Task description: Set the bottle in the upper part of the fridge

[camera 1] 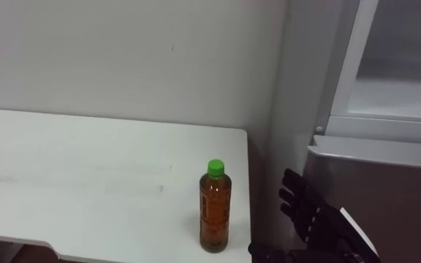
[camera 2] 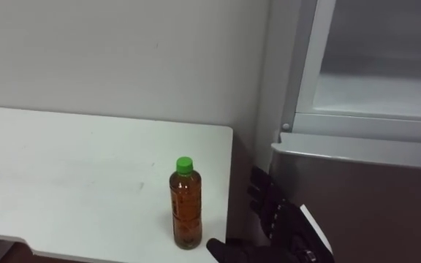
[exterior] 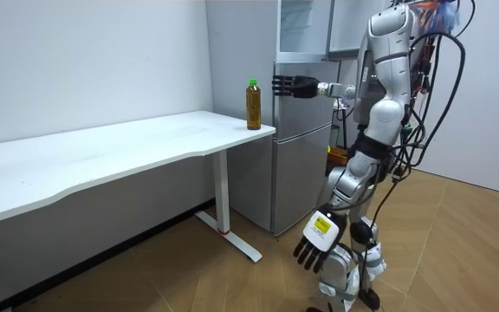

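The white table (camera 1: pixel 86 168) bears the bottle (camera 1: pixel 215 210), upright near its right end. Just right of the bottle the right hand (camera 1: pixel 316 219) hovers, fingers spread and empty. The left hand (exterior: pixel 317 247) hangs well below the bottle, seemingly relaxed. Beyond the bottle, to its right, stands the fridge (camera 1: pixel 386 190).

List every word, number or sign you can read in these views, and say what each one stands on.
No text here can be read.
The bottle: its label carries print, too blurred to read.
The left hand, hanging low in the room view: the tag on its back is too small to read.
The table and the fridge: no writing to be seen on them.
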Tool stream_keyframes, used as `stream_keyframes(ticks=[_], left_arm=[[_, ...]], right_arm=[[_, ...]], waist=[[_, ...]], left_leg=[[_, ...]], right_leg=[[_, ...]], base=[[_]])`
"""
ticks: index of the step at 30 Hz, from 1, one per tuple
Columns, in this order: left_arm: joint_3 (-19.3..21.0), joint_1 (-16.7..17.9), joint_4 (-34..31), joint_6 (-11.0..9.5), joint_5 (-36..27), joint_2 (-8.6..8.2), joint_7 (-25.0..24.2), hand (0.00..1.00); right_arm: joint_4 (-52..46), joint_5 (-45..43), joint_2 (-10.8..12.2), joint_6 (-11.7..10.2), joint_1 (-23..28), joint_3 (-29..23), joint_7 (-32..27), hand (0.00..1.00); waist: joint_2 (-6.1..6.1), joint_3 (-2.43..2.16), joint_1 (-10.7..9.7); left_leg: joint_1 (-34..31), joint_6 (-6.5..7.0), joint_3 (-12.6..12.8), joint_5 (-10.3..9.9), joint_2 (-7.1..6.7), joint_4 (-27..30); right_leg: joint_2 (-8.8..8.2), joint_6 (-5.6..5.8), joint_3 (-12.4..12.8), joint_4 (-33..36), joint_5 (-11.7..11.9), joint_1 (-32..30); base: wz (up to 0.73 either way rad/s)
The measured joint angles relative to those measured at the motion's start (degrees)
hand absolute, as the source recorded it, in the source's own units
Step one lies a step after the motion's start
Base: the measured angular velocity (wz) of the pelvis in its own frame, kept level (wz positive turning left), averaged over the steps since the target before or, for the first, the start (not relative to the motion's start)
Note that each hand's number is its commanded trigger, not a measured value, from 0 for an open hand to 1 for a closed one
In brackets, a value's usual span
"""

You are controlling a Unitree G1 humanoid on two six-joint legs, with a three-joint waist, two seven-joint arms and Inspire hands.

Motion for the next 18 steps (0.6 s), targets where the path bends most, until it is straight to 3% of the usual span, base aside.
stream_keyframes(ticks=[13,15,18], left_arm=[[-0.9,0.1,-0.1,0.7,0.1,-0.08,1.6,0.00],[-1.1,-0.1,-0.1,0.8,0.1,-0.08,1.6,0.00],[-1.2,-1.0,-0.5,0.8,-0.3,0.09,1.8,0.00]], right_arm=[[2.4,0.2,0.0,0.0,-2.7,0.2,-3.1,0.00],[4.5,1.4,-0.4,-0.1,-3.7,1.3,-4.0,0.00],[8.7,2.3,-0.4,-0.1,-6.0,2.4,-6.0,0.00]], waist=[[0.40,-0.09,0.5],[0.05,-0.27,0.7],[-0.66,-0.19,0.7]], left_leg=[[-1.9,0.14,-1.8,0.1,-0.29,1.4],[-2.7,0.27,-1.8,0.3,-0.34,1.6],[-4.0,0.40,-1.9,0.3,-0.37,2.2]], right_leg=[[-0.14,-0.01,-1.6,0.1,0.0,-0.1],[-0.26,0.01,-1.8,0.2,-0.1,-0.8],[-0.39,0.02,-2.5,0.2,0.0,-1.5]], base=[[0.07],[0.06],[0.11]])
